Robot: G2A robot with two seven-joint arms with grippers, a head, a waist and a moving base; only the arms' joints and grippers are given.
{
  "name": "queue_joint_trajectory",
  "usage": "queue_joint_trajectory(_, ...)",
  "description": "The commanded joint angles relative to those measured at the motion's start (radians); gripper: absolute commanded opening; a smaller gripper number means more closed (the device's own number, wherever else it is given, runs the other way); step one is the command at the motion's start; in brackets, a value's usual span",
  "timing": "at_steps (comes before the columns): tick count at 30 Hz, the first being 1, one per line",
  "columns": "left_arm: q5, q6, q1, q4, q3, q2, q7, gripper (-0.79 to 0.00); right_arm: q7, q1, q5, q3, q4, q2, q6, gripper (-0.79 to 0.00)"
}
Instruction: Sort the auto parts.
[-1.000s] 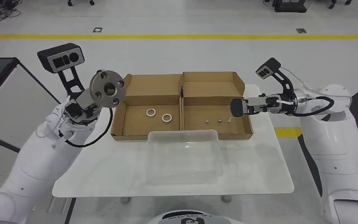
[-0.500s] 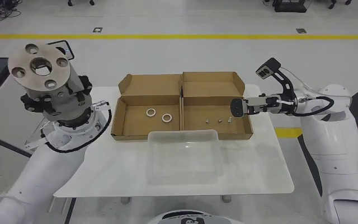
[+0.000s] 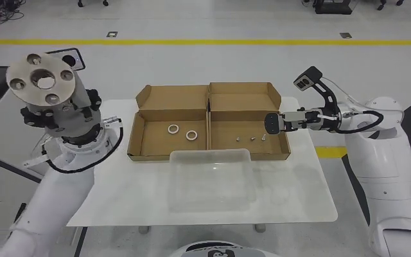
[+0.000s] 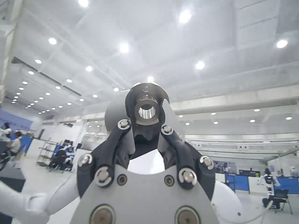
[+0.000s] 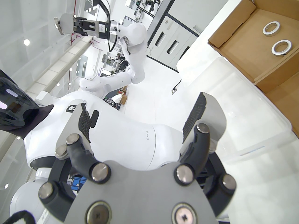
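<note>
Top view: clear bin [image 3: 209, 183] sits nearest me on the table [image 3: 302, 193]. Behind it, L box [image 3: 170, 97] has two white rings [image 3: 191, 135] and R box [image 3: 244, 101] a few small bits [image 3: 262, 137]. I read R gripper [image 3: 269, 123] over R box's right end, fingers wide apart, nothing held. L gripper [image 4: 146, 115] is up high off table's left side, clamped on a flanged hub [image 3: 59, 88]. L wrist view gives its ribbed bore, top view its four-holed face.

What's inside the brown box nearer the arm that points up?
A white ring and a second ring lie apart on the floor of the box. Its near wall hides a thin strip of floor; what lies there cannot be seen.
</note>
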Motion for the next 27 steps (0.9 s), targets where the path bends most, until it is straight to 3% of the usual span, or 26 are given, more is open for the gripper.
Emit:
queue_joint_trajectory(1, 0.104, -0.008, 0.004, 0.02, -0.011, -0.005, 0.008, -0.785, 0.0, 0.0, 0.0, 0.0, 0.0, 0.0, 0.0, 0.0)
queue_joint_trajectory(13, 0.501, -0.012, 0.029, 0.042, -0.054, -0.025, 0.098, -0.785, 0.0, 0.0, 0.0, 0.0, 0.0, 0.0, 0.0, 0.0)
queue_joint_trajectory(18, 0.375, -0.008, 0.04, -0.01, -0.022, -0.039, 0.108, -0.785, 0.0, 0.0, 0.0, 0.0, 0.0, 0.0, 0.0, 0.0)
queue_joint_trajectory(27, 0.074, 0.042, 0.05, -0.027, -0.013, -0.063, -0.042, -0.785, 0.0, 0.0, 0.0, 0.0, 0.0, 0.0, 0.0, 0.0)
